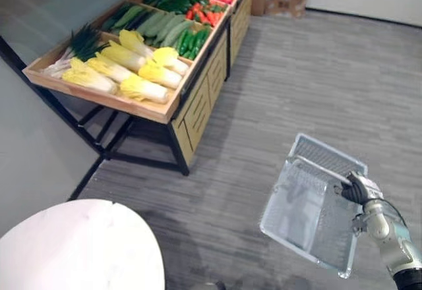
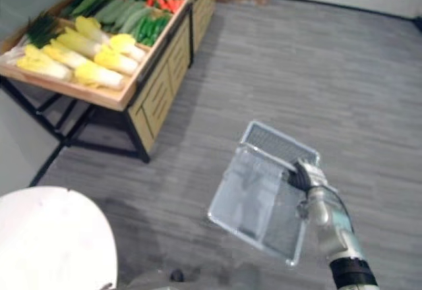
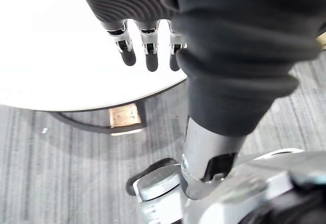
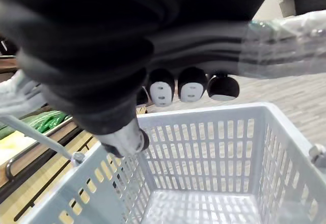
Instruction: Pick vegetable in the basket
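Lt-grey slotted basket [image 1: 320, 153], yel. cabbages [image 1: 125, 62], grey-streaked floor [image 1: 316, 72], wht table [image 1: 79, 250]

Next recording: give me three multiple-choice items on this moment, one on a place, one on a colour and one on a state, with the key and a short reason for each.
1. Where does the wooden vegetable stand lie relative to the pale grey slotted plastic basket?
A. To the robot's left and farther off
B. To the robot's right
C. Directly under it

2. What colour are the long cabbages at the stand's near end?
A. Red
B. Purple
C. Pale yellow

3. What is in the basket?
A. Several cabbages
B. Nothing
C. One cucumber

Key:
1 A: the stand sits at upper left in the head views, while the basket hangs at lower right.
2 C: the cabbages have yellow leaves on white stems.
3 B: the right wrist view shows the basket's bare slotted floor, with the right hand curled round its handle.
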### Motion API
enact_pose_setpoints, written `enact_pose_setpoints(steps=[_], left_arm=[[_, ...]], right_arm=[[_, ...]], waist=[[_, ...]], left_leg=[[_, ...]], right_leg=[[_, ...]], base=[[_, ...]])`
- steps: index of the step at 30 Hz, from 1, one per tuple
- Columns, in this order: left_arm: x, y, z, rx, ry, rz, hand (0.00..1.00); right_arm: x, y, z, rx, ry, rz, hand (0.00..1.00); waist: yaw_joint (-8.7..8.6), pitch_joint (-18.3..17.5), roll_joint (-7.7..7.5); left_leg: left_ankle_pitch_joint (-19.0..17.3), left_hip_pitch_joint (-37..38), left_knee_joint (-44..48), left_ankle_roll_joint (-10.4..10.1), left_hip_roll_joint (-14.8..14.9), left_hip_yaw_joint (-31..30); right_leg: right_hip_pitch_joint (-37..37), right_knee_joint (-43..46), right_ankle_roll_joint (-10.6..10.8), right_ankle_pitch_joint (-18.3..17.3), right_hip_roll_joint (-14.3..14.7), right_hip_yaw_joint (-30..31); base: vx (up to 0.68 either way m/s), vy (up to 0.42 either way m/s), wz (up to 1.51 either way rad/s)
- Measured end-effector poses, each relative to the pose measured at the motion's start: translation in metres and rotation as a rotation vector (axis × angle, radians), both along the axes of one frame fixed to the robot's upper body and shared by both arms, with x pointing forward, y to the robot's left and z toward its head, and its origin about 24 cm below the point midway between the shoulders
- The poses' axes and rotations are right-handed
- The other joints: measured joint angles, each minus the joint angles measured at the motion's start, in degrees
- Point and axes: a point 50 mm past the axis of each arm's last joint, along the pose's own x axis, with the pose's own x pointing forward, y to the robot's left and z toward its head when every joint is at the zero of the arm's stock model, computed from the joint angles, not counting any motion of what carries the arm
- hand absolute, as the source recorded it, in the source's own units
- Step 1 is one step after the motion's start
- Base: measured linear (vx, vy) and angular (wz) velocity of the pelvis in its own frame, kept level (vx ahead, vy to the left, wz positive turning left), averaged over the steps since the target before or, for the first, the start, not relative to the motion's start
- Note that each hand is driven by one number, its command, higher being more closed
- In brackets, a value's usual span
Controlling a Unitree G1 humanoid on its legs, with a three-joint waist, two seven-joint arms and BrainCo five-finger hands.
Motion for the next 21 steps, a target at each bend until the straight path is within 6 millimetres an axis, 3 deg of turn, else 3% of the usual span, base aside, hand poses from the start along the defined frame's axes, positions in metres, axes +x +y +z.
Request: enact_pose_setpoints(steps=[2,3,4,6,8,9,10,14,15,17,18,19,20,21], left_arm=[[0.007,-0.001,0.000,-0.001,-0.012,0.005,0.00],[0.009,-0.001,0.000,0.000,-0.021,0.010,0.00],[0.014,-0.003,0.000,0.001,-0.036,0.015,0.00],[0.016,-0.001,0.001,0.011,-0.048,0.024,0.00],[0.008,0.005,0.002,0.026,-0.032,0.042,0.00],[0.005,0.011,0.003,0.040,-0.024,0.047,0.00],[0.002,0.008,0.001,0.034,-0.005,0.060,0.00],[-0.001,0.001,-0.002,0.010,0.008,0.094,0.00],[-0.002,-0.002,-0.003,0.005,0.010,0.099,0.00],[-0.008,-0.005,-0.005,-0.004,0.030,0.107,0.00],[-0.009,-0.005,-0.005,-0.005,0.035,0.113,0.00],[-0.009,-0.005,-0.005,-0.004,0.037,0.114,0.00],[-0.009,-0.005,-0.005,-0.002,0.036,0.118,0.00],[-0.007,-0.004,-0.004,-0.002,0.025,0.136,0.00]], right_arm=[[-0.002,-0.005,0.002,0.005,-0.012,-0.023,1.00],[-0.002,-0.007,0.002,0.007,-0.013,-0.030,1.00],[-0.003,-0.009,0.003,0.009,-0.017,-0.040,1.00],[-0.006,-0.014,0.003,0.010,-0.018,-0.062,1.00],[-0.008,-0.017,0.002,0.009,-0.016,-0.079,1.00],[-0.010,-0.019,0.002,0.008,-0.013,-0.084,1.00],[-0.015,-0.024,-0.001,0.015,-0.005,-0.119,1.00],[-0.028,-0.028,-0.011,0.001,0.038,-0.157,1.00],[-0.031,-0.031,-0.013,0.000,0.044,-0.167,1.00],[-0.037,-0.034,-0.016,-0.004,0.063,-0.187,1.00],[-0.041,-0.035,-0.018,-0.006,0.076,-0.193,1.00],[-0.048,-0.038,-0.022,-0.006,0.095,-0.205,1.00],[-0.053,-0.040,-0.024,-0.004,0.103,-0.220,1.00],[-0.058,-0.046,-0.023,-0.002,0.096,-0.253,1.00]], waist=[[-0.20,1.04,0.43],[-0.36,1.22,0.65],[-1.47,1.47,0.99],[-2.53,1.53,0.71],[-3.19,1.39,-1.58],[-3.07,1.61,-2.53],[-2.68,1.47,-1.53],[-1.82,0.28,1.88],[-2.07,-0.03,2.50],[-2.87,-0.31,3.29],[-3.00,-0.24,3.40],[-3.05,0.26,2.69],[-2.84,0.79,1.48],[-2.82,0.77,1.47]], left_leg=[[-0.17,3.97,-0.99,0.27,0.64,-1.70],[-0.20,4.67,-0.98,0.31,1.01,-2.53],[-0.21,5.65,-0.92,0.28,2.09,-4.66],[-0.52,6.11,-0.79,-0.27,3.30,-6.32],[-3.22,7.85,-0.66,-4.61,3.80,-7.86],[-4.53,8.62,-0.63,-5.82,3.68,-8.72],[-6.50,9.35,-0.27,-6.86,5.41,-10.87],[-3.52,6.28,6.78,-7.20,8.67,-18.04],[-3.21,5.43,8.92,-7.48,8.96,-19.11],[-0.12,1.45,18.76,-9.25,8.98,-20.76],[5.51,-2.07,26.45,-12.54,9.01,-20.05],[14.20,-4.62,31.62,-13.75,9.40,-17.45],[19.38,-6.36,34.75,-13.58,10.77,-13.94],[17.01,-9.05,38.43,-12.15,12.90,-9.36]], right_leg=[[-2.61,-4.31,-0.91,-4.17,2.93,-2.80],[-3.06,-8.04,-0.95,-4.63,4.01,-3.12],[-4.00,-18.97,-0.53,-4.37,6.30,-2.83],[-4.34,-34.00,2.29,-1.99,7.69,0.98],[-3.09,-49.74,4.45,3.51,6.61,4.79],[-2.90,-50.94,6.24,6.74,5.77,5.26],[-3.21,-47.48,8.92,12.47,6.70,3.96],[-4.59,-36.18,2.99,3.86,8.62,-0.28],[-3.98,-35.16,2.70,2.79,8.66,-1.39],[-0.75,-34.70,1.57,1.24,8.46,-4.48],[2.85,-35.94,0.89,0.41,8.17,-6.79],[7.31,-38.45,0.49,0.01,7.46,-8.77],[11.11,-41.33,0.44,0.03,6.48,-10.68],[13.87,-43.34,0.29,-0.07,5.96,-12.63]], base=[[0.34,-0.081,0.49],[0.35,-0.165,0.76],[0.34,-0.187,0.82],[0.37,-0.290,1.09],[0.38,-0.369,0.89],[0.43,-0.384,0.65],[0.53,-0.404,0.59],[0.38,-0.229,0.47],[0.34,-0.177,0.76],[0.29,-0.151,0.73],[0.34,-0.150,0.80],[0.43,-0.161,0.96],[0.37,-0.122,0.95],[0.39,-0.121,0.98]])
